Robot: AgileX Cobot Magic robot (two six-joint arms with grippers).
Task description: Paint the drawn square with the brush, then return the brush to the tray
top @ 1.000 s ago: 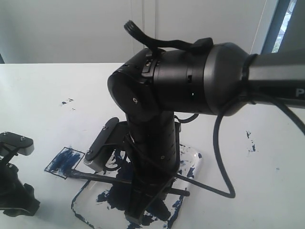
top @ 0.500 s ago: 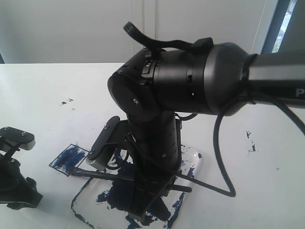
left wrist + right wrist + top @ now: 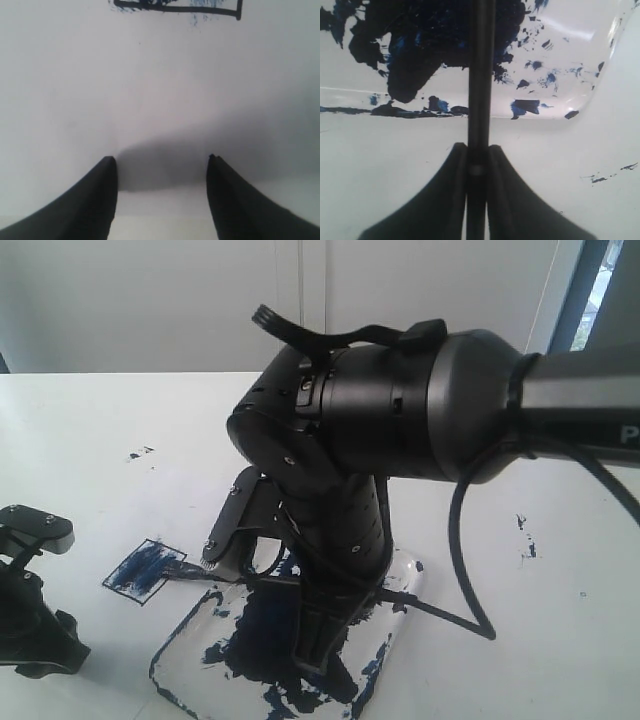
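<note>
Brush (image 3: 480,75): long thin black stick, likely light and stiff. Tip dark with blue paint, would smear. Best hold is on bare stick, far from tip. Right gripper (image 3: 476,147) pinches stick tight, above tray (image 3: 570,50). Brush lies low and nearly flat. Tip end pokes past tray edge to square (image 3: 143,572); touching or not, cannot tell. Square streaked blue inside, some white left. Tray: clear, shallow, likely light and slippy. Big dark blue paint blot and splashes inside it. Left gripper (image 3: 161,159) spread wide, holds nothing, low over white desk (image 3: 80,440), near square.
</note>
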